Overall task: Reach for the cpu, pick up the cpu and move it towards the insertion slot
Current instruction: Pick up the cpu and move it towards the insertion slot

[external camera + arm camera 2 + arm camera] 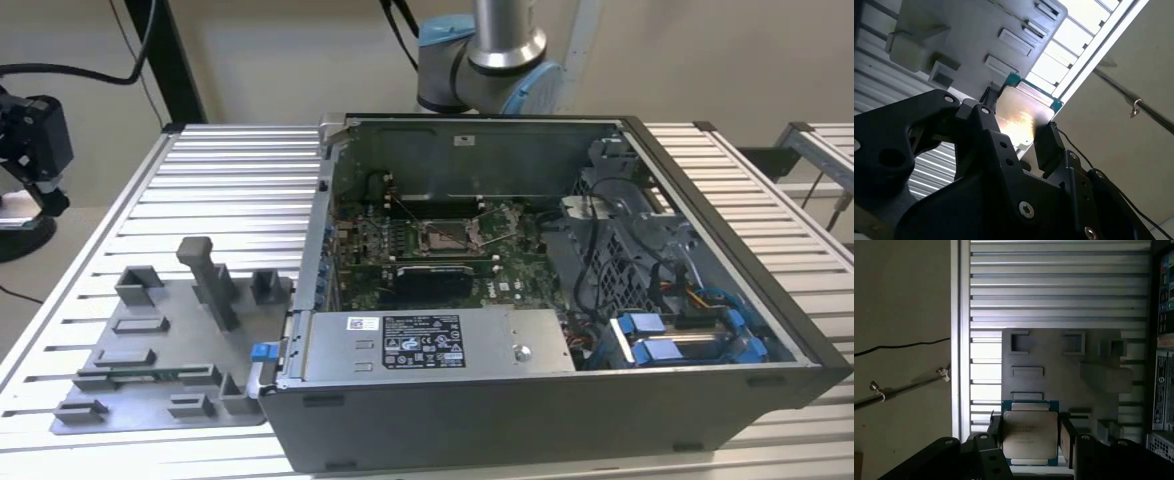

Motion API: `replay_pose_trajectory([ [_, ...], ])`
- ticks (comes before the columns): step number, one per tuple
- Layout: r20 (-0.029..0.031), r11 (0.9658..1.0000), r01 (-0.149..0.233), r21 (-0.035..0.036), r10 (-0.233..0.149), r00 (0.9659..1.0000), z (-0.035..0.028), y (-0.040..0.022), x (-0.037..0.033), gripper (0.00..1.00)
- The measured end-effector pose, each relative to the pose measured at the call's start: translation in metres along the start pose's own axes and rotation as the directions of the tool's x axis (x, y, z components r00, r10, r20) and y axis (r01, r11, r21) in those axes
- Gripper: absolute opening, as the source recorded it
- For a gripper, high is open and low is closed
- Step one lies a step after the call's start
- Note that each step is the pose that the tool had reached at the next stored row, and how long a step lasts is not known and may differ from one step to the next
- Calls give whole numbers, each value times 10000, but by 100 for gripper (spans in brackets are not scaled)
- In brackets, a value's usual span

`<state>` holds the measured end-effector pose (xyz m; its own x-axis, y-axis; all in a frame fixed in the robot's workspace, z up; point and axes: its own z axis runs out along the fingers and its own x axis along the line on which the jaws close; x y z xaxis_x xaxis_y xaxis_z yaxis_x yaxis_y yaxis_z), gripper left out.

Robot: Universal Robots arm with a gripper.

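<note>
Gripper (1030,436) pinches the cpu (1029,440) by two opposite edges (a thin hold), high above the grey fixture plate (1054,365). Likely risk: a jolt tilts it, misaligning it for the insertion slot (445,236).

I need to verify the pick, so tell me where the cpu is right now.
In both wrist views the cpu sits right at the gripper, over the grey fixture plate; the first wrist view shows the computer case beside that plate.
</note>
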<state>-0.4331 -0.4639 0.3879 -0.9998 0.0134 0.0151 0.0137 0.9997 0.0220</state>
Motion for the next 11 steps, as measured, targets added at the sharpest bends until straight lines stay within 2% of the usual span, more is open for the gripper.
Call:
replay_pose_trajectory([
  [6,0,10000,0,0,0,10000,-156,4,3,0],
  [11,1,10000,0,-1,0,10000,-249,5,4,0],
])
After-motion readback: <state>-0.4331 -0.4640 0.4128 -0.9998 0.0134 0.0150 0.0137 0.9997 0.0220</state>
